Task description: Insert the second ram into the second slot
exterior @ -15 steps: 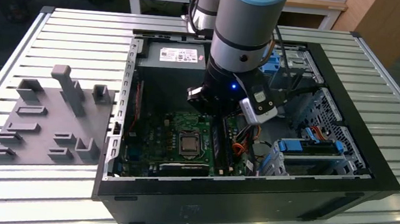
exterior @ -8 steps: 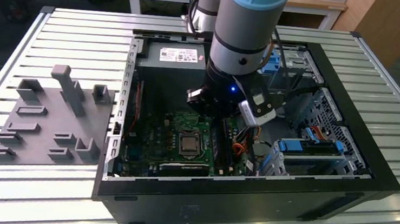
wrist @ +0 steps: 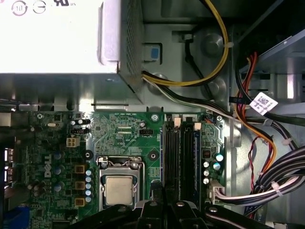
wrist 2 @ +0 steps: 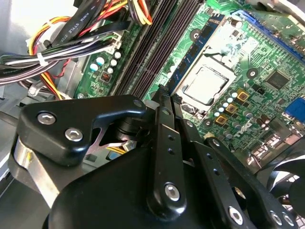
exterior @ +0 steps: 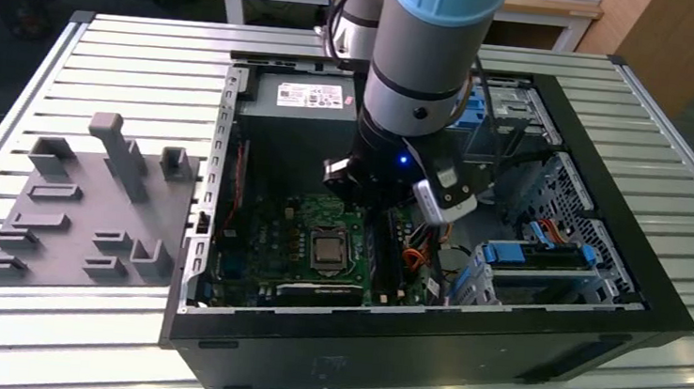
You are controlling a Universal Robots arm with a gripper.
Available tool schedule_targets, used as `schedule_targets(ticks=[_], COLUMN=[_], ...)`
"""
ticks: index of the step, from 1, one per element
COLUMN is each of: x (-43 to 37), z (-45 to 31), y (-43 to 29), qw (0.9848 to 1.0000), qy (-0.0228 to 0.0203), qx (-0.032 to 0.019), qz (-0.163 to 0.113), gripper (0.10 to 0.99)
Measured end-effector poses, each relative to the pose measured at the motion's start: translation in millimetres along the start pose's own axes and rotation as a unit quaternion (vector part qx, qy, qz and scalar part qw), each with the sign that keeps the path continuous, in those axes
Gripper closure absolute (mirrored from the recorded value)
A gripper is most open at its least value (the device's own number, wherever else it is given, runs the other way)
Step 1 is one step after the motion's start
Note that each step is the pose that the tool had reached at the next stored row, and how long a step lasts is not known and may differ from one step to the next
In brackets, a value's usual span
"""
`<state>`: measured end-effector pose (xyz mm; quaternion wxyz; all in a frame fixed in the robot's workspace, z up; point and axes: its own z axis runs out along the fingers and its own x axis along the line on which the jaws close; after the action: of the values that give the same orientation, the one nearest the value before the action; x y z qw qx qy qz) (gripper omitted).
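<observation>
My gripper (exterior: 383,212) reaches down into the open computer case (exterior: 593,263), over the memory slots (exterior: 380,249) beside the processor socket (exterior: 323,249). In the second wrist view its black fingers (wrist 2: 164,109) are pressed together with nothing visible between them, so the gripper (wrist 2: 164,98) is shut. A long blue strip with pale dots, apparently the second ram (wrist 2: 190,55), runs along the slot nearest the socket (wrist 2: 205,83). The fingertips sit right over its near end; contact cannot be told. The first wrist view shows the gripper (wrist: 157,193) at the end of the dark slots (wrist: 181,157).
A grey holder fixture (exterior: 81,218) lies on the slatted table at the exterior view's left. Inside the case are the power supply (exterior: 299,101), bundled cables (wrist 2: 71,38) next to the slots, and blue drive-bay clips (exterior: 525,254) at the exterior view's right.
</observation>
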<state>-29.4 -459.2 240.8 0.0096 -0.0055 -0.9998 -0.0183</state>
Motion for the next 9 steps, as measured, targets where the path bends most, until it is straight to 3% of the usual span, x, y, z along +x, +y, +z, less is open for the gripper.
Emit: schedule_targets(ticks=[9], x=[-4.9], z=[1.3], y=[-1.9], qw=[1.0000], qy=[0.0018], qx=[0.0001], qz=[0.001], gripper=[0.953])
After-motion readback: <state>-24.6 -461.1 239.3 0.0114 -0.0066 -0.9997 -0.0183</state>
